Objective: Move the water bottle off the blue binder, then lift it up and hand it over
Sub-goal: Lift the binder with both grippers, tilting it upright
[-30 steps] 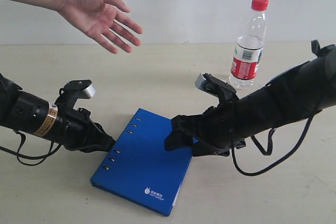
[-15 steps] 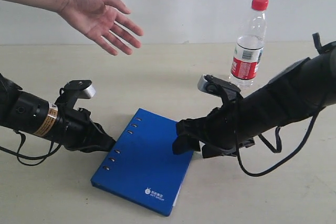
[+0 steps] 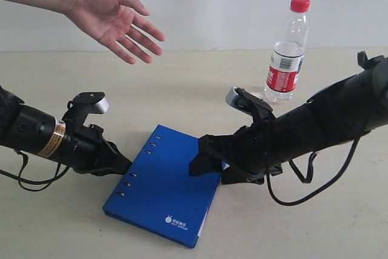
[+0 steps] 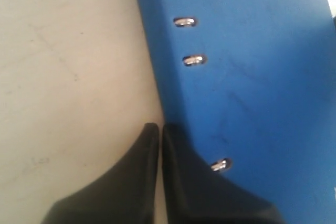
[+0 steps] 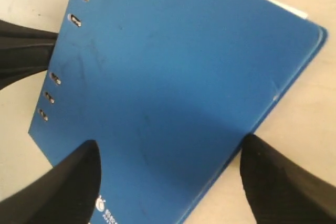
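Note:
The water bottle [image 3: 286,53], clear with a red cap and red label, stands upright on the table at the back right, apart from both arms. The blue binder [image 3: 163,189] lies flat near the front, with its ring holes facing my left arm. My left gripper [image 3: 126,166] is shut, its tips [image 4: 157,128] pressed against the binder's [image 4: 252,77] spine edge. My right gripper [image 3: 212,168] hangs open just above the binder's opposite edge. In the right wrist view, that gripper [image 5: 170,141] straddles the blue cover [image 5: 173,66] with nothing held.
A person's open hand [image 3: 115,22] is held out, palm up, above the table at the back left. The beige table [image 3: 182,83] runs back to a white wall. A black cable [image 3: 297,195] loops under my right arm.
My right gripper drew back to the right half a second ago and has now returned left over the binder's edge. The left arm, bottle and hand have barely moved.

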`<state>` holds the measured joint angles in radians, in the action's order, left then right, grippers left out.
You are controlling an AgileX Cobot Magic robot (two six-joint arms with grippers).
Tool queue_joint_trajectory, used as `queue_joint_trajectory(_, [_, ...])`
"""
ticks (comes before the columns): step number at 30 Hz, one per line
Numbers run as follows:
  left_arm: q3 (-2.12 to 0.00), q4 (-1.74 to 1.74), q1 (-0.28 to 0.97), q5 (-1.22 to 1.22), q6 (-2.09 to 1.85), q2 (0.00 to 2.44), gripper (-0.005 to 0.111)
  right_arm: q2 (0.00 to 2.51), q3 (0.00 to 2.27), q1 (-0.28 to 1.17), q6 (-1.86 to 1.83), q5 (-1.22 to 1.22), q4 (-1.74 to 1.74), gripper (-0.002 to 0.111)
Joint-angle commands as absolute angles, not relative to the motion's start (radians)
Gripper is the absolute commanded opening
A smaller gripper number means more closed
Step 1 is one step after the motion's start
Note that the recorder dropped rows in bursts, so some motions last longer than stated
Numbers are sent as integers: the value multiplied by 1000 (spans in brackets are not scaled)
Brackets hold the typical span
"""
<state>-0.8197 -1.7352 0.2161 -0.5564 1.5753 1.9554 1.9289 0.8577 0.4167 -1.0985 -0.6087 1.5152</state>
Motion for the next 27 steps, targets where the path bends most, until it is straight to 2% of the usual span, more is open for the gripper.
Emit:
queue_joint_trajectory(1, [-813,-1744,221,-577,1568,1960,4,1926,860,418,-1194,-758,1605,66])
queue_joint_trajectory(11, [-813,-1744,221,-580,1568,1960,4,1853,860,418,-1332,-782,1687,66])
queue_joint_trajectory(14, [-813,-1744,221,-584,1568,1960,4,1849,860,418,-1350,-722,1692,66])
queue_joint_trajectory(23, [-815,-1744,221,-626,1549,1960,4,1945,860,418,-1368,-761,1744,66])
queue_joint_trajectory(25, [-815,-1744,221,-626,1549,1960,4,1949,860,418,-1368,-733,1744,61])
queue_joint_trajectory(27, [-815,-1733,221,-626,1549,1960,4,1949,860,418,-1366,-724,1744,48])
